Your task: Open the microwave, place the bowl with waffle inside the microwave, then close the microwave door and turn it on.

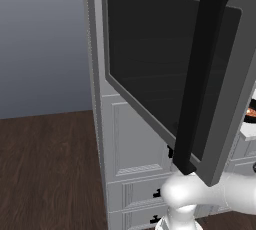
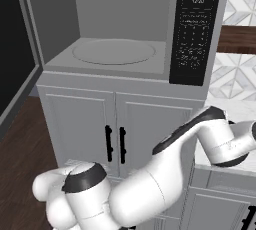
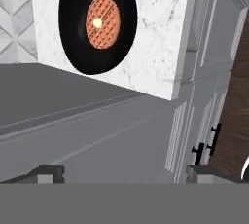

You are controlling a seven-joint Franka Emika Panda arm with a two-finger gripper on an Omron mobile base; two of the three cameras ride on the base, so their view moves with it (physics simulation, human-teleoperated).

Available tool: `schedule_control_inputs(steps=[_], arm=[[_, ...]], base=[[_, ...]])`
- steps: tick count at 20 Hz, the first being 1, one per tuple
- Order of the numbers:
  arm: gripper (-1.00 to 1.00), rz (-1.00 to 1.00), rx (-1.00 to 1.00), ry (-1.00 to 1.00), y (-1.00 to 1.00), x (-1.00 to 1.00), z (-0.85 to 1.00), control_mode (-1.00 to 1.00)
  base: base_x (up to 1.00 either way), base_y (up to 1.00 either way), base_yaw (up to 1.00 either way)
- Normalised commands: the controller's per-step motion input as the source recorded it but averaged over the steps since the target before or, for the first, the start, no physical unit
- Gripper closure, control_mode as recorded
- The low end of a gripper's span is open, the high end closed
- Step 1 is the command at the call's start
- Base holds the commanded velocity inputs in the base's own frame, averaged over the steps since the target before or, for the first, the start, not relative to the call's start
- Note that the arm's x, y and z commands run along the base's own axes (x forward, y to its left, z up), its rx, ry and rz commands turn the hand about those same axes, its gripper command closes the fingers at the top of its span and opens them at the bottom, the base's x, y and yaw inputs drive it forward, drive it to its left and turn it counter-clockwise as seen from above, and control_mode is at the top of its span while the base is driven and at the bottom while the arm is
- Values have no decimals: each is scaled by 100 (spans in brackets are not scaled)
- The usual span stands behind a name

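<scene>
The microwave (image 2: pixel 120 24) stands open, with a bare glass turntable (image 2: pixel 114 51) inside and the black control strip (image 2: pixel 197 29) on its right. The microwave door (image 1: pixel 165 64) is swung wide out to the left, its long black bar handle (image 1: pixel 200 74) facing me. A black bowl (image 3: pixel 97 23) holding a round orange waffle (image 3: pixel 102 22) rests on the white marble counter (image 3: pixel 160 38); the hand view is rolled sideways. My gripper (image 3: pixel 125 175) is open, well short of the bowl, nothing between its fingers. A sliver of the bowl (image 1: pixel 251 113) peeks past the door's right edge.
Grey cabinet doors with short black handles (image 2: pixel 115 144) sit under the microwave, drawers (image 1: pixel 140 194) below them. My arm (image 2: pixel 220 139) reaches right over the counter. The backsplash is patterned tile (image 2: pixel 240 4). Dark wood floor (image 1: pixel 45 164) lies to the left.
</scene>
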Motion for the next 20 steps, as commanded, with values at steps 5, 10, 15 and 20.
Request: schedule_control_inputs(steps=[5,10,15,20], arm=[[-100,0,0,12,-82,19,-29,-100],[-100,0,0,2,-34,7,-7,-100],[-100,0,0,5,-23,2,-58,-100],[-100,-1,0,0,-2,39,-17,-100]], base=[[0,0,0],[0,0,0],[0,0,0],[0,0,0]])
